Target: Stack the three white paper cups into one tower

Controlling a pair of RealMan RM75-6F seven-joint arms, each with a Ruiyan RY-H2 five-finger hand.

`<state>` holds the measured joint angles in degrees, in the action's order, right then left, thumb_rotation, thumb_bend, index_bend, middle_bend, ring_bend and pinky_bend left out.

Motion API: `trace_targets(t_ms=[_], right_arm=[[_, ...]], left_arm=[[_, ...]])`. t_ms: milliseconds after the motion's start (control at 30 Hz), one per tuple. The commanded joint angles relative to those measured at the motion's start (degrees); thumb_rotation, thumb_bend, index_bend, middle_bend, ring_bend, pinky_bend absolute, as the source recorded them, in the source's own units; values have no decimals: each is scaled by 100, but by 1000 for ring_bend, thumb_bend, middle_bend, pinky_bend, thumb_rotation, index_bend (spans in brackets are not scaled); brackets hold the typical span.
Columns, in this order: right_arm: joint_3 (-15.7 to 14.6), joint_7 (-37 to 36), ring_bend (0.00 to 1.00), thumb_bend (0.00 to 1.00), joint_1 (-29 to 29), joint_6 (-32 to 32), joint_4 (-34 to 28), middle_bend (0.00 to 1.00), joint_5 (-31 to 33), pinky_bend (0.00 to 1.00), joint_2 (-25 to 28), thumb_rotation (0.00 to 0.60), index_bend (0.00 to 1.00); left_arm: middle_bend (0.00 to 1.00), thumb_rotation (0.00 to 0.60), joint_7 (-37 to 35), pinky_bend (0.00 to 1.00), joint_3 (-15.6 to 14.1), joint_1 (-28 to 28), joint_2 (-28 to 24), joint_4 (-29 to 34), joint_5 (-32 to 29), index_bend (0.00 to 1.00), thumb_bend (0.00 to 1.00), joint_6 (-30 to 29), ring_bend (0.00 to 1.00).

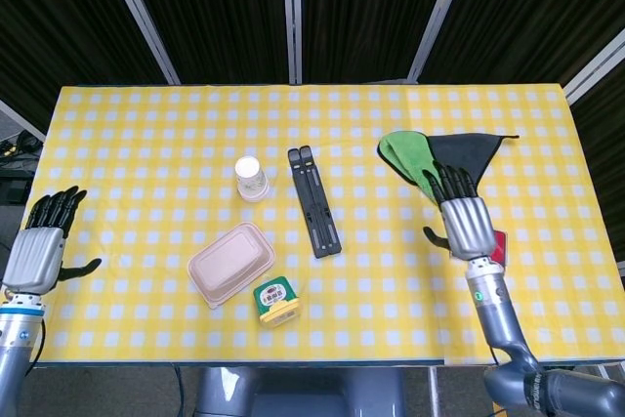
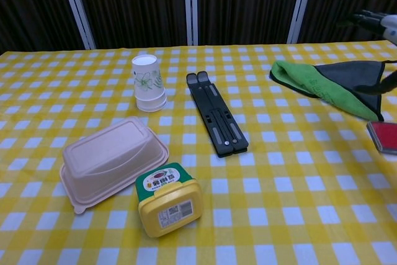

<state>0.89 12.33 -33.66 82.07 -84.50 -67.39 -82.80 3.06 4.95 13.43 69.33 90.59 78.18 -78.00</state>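
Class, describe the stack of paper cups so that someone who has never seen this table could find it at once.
On the yellow checked table, look just left of the long black folded stand. The white paper cup stack stands upside down behind the beige lidded box; it alone is white with a green leaf print.

White paper cups (image 1: 252,179) (image 2: 148,83), nested upside down in one upright tower, on the checked table

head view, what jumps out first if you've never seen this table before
The yellow checked tablecloth fills the view, and the white cup tower stands upside down left of centre beside a black folded stand. A green and dark grey cloth lies at the right, with the right hand open and empty just in front of it. The left hand is open at the table's left edge.
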Motion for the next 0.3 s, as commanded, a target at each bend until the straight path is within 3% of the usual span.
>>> trace_targets(t_ms=[33,300], right_arm=[[-334,-419,0,121,528,317,176,0,-337,0,151,600,65],[-497,-1043,0,121,1238,538,690,0,-684,0,197,600,60]], left_arm=[[0,600,41,0,-118,-85,91,-121,80,0,128,-54,0],[0,600,137,0,-275,-294,233,-277,205,0,128,-260,0]])
